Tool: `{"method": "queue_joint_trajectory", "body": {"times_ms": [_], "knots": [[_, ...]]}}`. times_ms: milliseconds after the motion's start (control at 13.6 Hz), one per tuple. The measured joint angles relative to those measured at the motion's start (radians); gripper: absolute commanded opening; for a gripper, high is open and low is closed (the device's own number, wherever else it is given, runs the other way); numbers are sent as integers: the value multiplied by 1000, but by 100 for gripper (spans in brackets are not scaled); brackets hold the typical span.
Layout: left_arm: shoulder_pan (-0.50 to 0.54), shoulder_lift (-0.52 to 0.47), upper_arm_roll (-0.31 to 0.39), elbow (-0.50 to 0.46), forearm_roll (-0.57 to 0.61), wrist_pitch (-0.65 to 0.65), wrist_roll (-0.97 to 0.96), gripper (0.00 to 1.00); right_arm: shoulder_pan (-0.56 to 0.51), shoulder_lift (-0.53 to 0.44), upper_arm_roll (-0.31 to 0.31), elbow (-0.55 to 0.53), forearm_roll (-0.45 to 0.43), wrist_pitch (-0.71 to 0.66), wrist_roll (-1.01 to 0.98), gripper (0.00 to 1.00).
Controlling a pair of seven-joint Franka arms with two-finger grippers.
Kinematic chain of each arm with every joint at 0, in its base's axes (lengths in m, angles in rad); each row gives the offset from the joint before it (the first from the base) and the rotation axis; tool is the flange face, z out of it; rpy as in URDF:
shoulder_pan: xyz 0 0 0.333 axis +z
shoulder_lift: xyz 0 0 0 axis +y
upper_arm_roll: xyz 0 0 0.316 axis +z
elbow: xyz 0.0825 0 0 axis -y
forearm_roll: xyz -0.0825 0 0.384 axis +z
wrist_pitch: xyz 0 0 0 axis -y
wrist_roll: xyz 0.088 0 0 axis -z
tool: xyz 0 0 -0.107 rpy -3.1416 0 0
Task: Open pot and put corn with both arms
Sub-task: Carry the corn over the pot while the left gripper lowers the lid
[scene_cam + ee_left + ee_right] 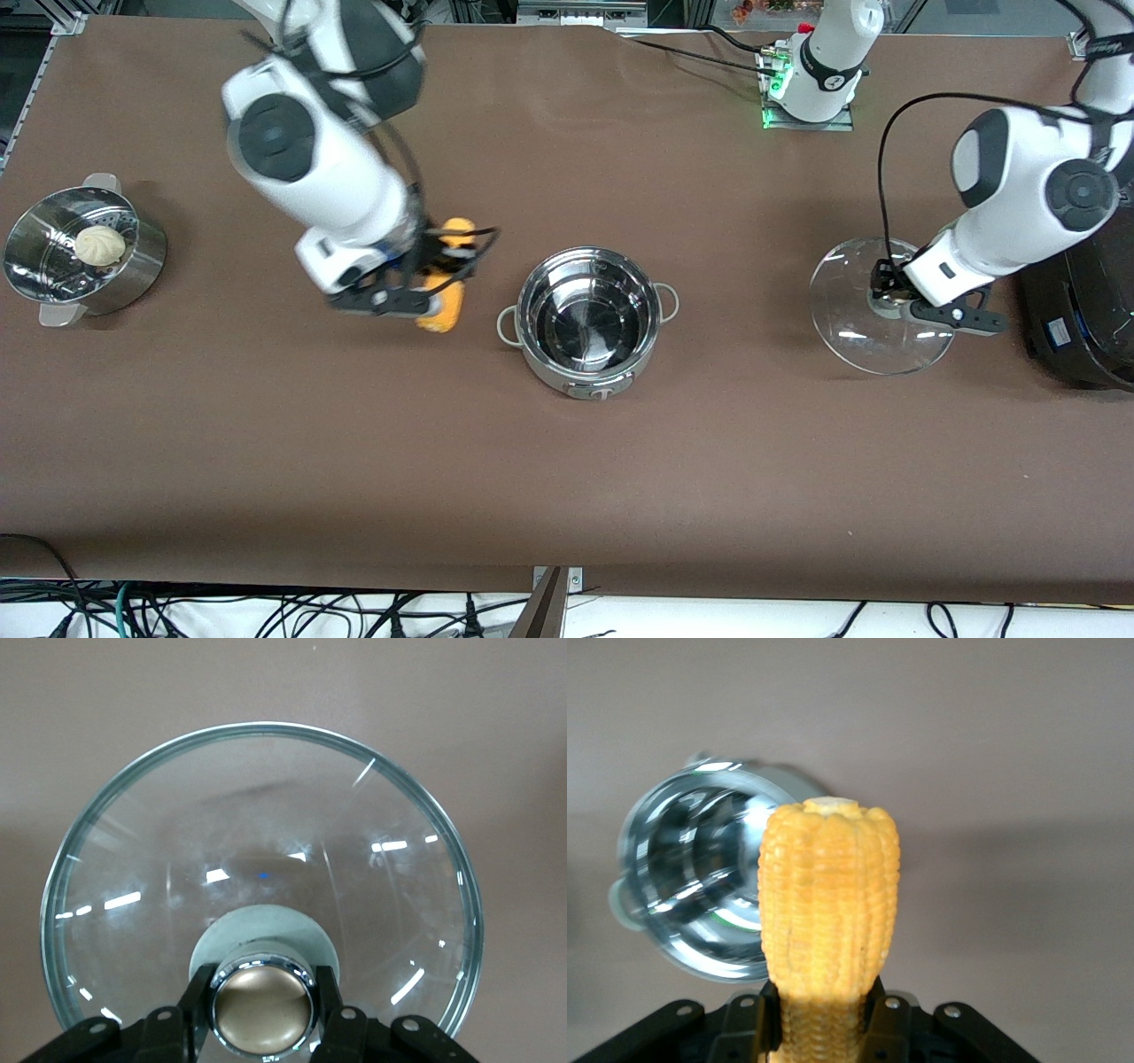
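Observation:
The steel pot [588, 321] stands open in the middle of the table with nothing in it; it also shows in the right wrist view [691, 895]. My right gripper [436, 276] is shut on the yellow corn cob [447, 282], held above the table beside the pot toward the right arm's end; the cob shows in the lower middle of the right wrist view [828, 904]. My left gripper [889, 292] is shut on the knob [263, 1008] of the glass lid [873, 310], held clear of the pot toward the left arm's end. The lid fills the left wrist view [266, 859].
A perforated steamer basket [133, 266] with a white bun [99, 245] stands at the right arm's end. A large black rice cooker [1085, 310] stands at the left arm's end, close to the lid.

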Motion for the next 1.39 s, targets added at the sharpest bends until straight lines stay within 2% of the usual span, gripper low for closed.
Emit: {"method": "queue_joint_trajectory", "body": {"times_ms": [220, 440, 733, 806, 879, 953, 1246, 1392], "knots": [[0, 76, 0, -75, 0, 130, 2, 0, 114, 66, -1, 63, -36, 46, 57, 14], [0, 159, 1, -80, 0, 187, 5, 0, 176, 130, -1, 98, -94, 92, 58, 14], [3, 197, 3, -80, 0, 231, 25, 0, 241, 209, -5, 104, -169, 152, 61, 14], [4, 200, 3, -80, -1, 237, 32, 27, 246, 224, -10, 105, -174, 169, 61, 14], [5, 200, 3, -80, -2, 238, 37, 67, 246, 236, -14, 106, -174, 189, 61, 14], [5, 200, 3, -80, -2, 238, 37, 100, 245, 247, -19, 107, -174, 212, 61, 14], [6, 198, 3, -78, -2, 238, 36, 100, 245, 290, -26, 109, -175, 287, 61, 14], [6, 161, 3, -67, -3, 168, 36, 100, 245, 310, -27, 110, -185, 307, 61, 14]]}}
